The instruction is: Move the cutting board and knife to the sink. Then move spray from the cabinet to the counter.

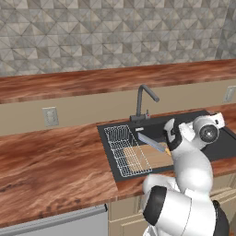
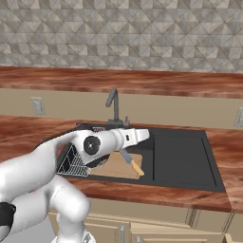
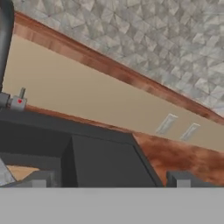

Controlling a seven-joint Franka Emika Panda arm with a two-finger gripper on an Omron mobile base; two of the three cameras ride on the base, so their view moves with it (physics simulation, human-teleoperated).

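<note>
The cutting board (image 1: 147, 156) lies flat on the floor of the sink (image 2: 185, 159), on the side below the faucet (image 1: 144, 102), with a wire rack (image 1: 125, 150) resting just beside and partly over it. The knife (image 2: 131, 162) lies on top of the board, blade toward the faucet and yellow-orange handle toward the front rim of the sink. Judging by how these 2 things lie, the first half of the task looks finished.

The tool (image 3: 109, 181) hangs over the sink, near the knife, with its 2 fingertips (image 3: 38, 180) spread wide and nothing between them. In the hand view it looks out across the sink toward the back wall and the 2 wall sockets (image 3: 166, 124) beyond the bench (image 1: 50, 166).

So the step in hand is probably clearing away from the sink and heading for the spray. Cabinet fronts show below the counter, but the spray cannot be made out here, so its place cannot be told.

To do this well, the tool should rise straight up out of the sink first, so the fingers do not clip the knife handle, the rack or the faucet. Keep the fingers spread for the slim bottle. The base likely has to drive before any reach, since the bench next to the sink offers room for setting the spray down.
</note>
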